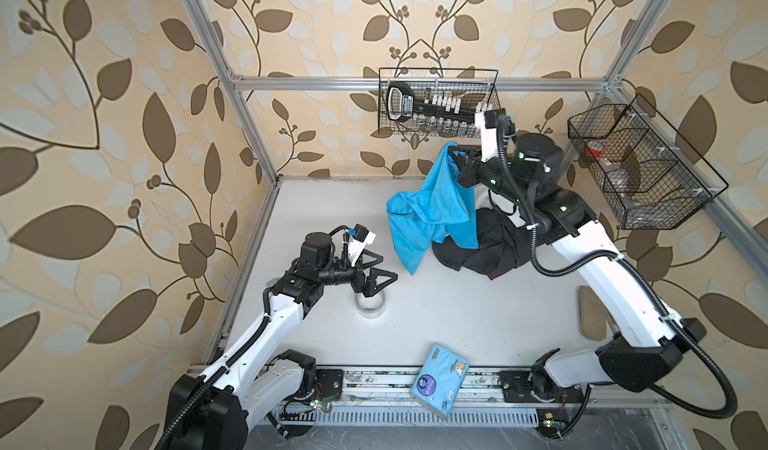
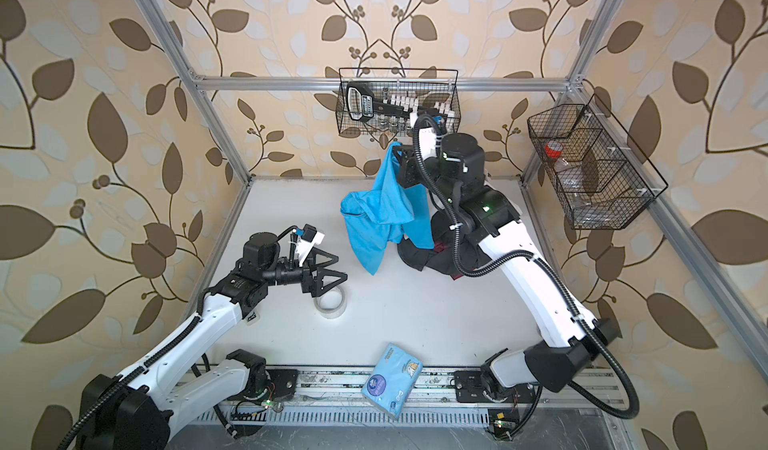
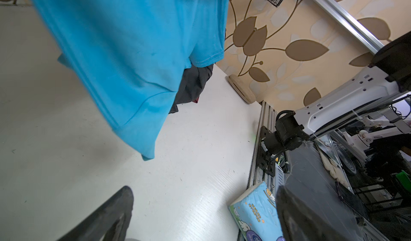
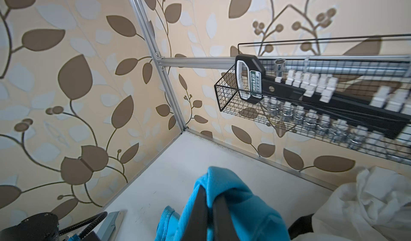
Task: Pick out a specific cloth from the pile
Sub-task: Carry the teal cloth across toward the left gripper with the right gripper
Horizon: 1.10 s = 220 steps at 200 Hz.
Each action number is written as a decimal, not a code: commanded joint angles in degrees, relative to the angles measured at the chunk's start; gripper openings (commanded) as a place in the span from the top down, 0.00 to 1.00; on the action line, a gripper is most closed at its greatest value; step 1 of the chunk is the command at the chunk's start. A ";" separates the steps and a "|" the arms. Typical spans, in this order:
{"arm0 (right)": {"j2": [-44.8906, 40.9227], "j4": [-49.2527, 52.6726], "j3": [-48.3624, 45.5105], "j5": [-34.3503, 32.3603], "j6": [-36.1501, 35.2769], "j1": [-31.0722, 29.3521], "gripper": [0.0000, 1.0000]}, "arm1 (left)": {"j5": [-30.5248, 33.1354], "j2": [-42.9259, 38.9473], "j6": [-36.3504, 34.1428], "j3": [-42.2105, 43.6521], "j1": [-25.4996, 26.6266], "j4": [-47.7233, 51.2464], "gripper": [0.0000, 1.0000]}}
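Note:
The turquoise cloth (image 1: 432, 207) (image 2: 382, 207) hangs high over the back of the white table, its lower end trailing near the pile. My right gripper (image 1: 455, 153) (image 2: 399, 151) (image 4: 210, 195) is shut on the cloth's top fold (image 4: 244, 206). The pile (image 1: 486, 244) (image 2: 419, 252) shows dark grey-black fabric with a red patch, below the right arm. A white shirt (image 4: 367, 197) shows beside it in the right wrist view. My left gripper (image 1: 387, 266) (image 2: 340, 267) (image 3: 204, 191) stands open and empty, left of the hanging cloth (image 3: 124, 50).
A clear tape roll (image 1: 371, 302) (image 2: 330, 302) lies just under the left gripper. A blue tissue pack (image 1: 440, 379) (image 3: 255, 211) sits on the front rail. Wire baskets hang on the back wall (image 1: 436, 103) and the right wall (image 1: 640, 165). A beige pad (image 1: 592, 315) lies at the table's right edge.

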<state>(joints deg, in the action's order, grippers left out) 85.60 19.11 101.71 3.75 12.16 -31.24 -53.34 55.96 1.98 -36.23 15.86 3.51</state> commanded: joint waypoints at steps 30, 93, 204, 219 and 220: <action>10.48 -1.54 9.04 2.26 -1.05 -4.64 1.00 | 0.39 -1.29 -1.54 0.17 0.84 0.27 0.01; 30.74 0.34 27.23 12.05 0.84 -5.80 1.00 | 1.98 -2.29 -1.80 0.29 0.97 0.73 0.01; 53.73 -21.09 34.23 36.66 16.59 -5.74 1.00 | 0.96 -6.18 -2.51 2.15 1.55 -1.75 0.01; 56.65 -23.33 35.32 38.71 18.97 -5.81 1.00 | 1.05 -6.12 -2.89 1.93 1.55 -1.36 0.01; 56.71 -23.51 35.36 38.88 19.22 -5.83 1.00 | 1.05 -6.08 -2.96 1.94 1.55 -1.29 0.01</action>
<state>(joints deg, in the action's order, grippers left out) 137.99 4.01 134.98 35.73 25.06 -36.75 -50.78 50.65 1.10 -34.37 16.91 4.23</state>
